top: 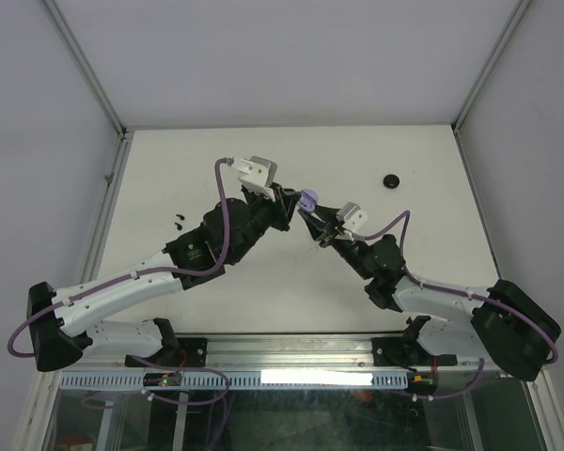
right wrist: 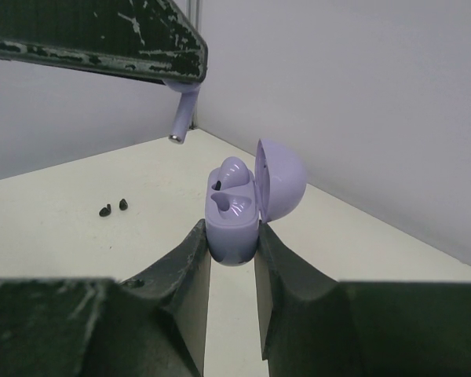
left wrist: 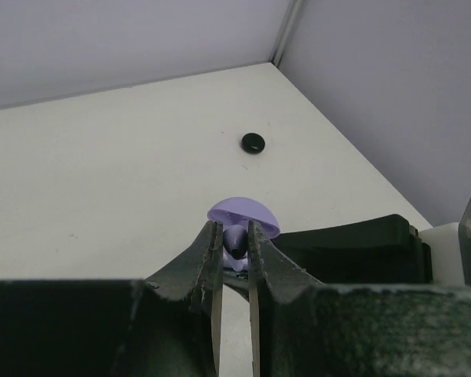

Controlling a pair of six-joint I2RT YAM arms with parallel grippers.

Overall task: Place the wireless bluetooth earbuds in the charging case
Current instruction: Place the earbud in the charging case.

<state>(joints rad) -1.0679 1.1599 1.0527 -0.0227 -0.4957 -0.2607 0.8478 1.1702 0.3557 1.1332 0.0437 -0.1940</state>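
1. The left end effector [left wrist: 234, 233] is clamped on a lilac earbud [right wrist: 182, 110], jaws almost closed around its body. In the right wrist view the stem hangs free below the jaws, which we judge leaves it clear to enter a socket first.
2. The right end effector [right wrist: 232, 243] grips the charging case [right wrist: 232, 224] by its two side walls and holds it up off the worktop [top: 188, 169]. Pinching the sides keeps the top face free of fingers.
3. The lid [right wrist: 282, 179] stands open, swung to the far side of the case from the left arm, so it does not block the approach.
4. One socket appears to hold a second earbud [right wrist: 234, 171] already, its dark tip showing. The nearer socket looks empty to us, though its depth is hard to read.
5. In the top view the two arms meet over the middle of the worktop, and the held earbud is above and just beside the case, not touching it.
6. We judge the task about half done. What remains is lining the stem up over the empty socket and lowering it straight in; a tilted stem could catch on the rim.
7. A round black piece [top: 390, 179] lies well apart to the right, and two small black bits [right wrist: 104, 210] lie to the left. Neither is in the way.
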